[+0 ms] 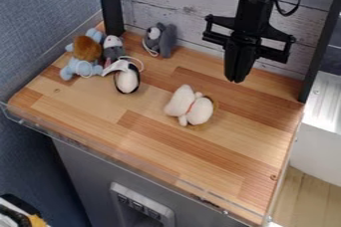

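Camera view: the black gripper (238, 78) is hanging over the far right part of the wooden worktop (153, 144), in front of the white plank wall (176, 4).
Pincer: its two fingers are pressing together – clenched, grasping nothing.
White plush: the white plush toy (180, 102) is lying near the middle of the worktop, nearer the camera and left of the gripper, apart from it; a thin red band is crossing it.
Far left cluster: a blue plush with a brown head (86, 49) is sitting beside a small grey-and-white plush (114, 47); a black-and-white plush (126, 80) is lying just nearer.
Far edge: a grey plush (166, 40) is leaning by the wall.
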